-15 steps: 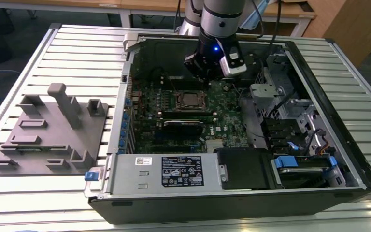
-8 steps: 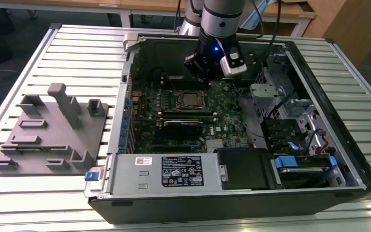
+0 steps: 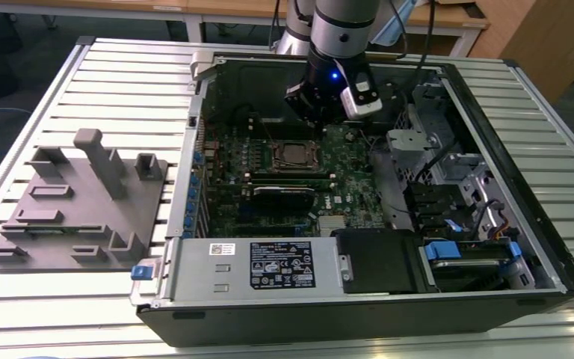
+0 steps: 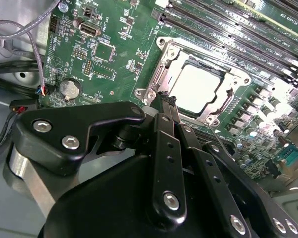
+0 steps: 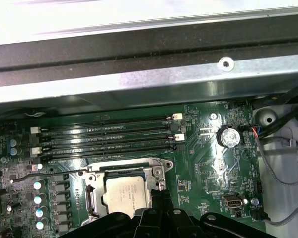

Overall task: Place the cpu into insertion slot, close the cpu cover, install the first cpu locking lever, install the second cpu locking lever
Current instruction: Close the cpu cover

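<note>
Slatted metal table (image 3: 117, 75) carrying open computer case (image 3: 367, 314). Chip (image 4: 201, 89) seated on green board (image 4: 114, 74), cover frame (image 4: 208, 58) flat around it. Gripper (image 4: 167, 101) clenched, nothing seen between tips, at frame's edge, contact unclear; chip lies immediately beside tips, off to one side of fingers.

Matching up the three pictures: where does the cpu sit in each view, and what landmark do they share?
Exterior view: cpu in the middle of the board, close by the arm's tip.
First wrist view: cpu, a pale square just beside the pincer.
Second wrist view: cpu, a bright square just beside the pincer.
Shared landmark: the cover, which frames the cpu in every view.
</note>
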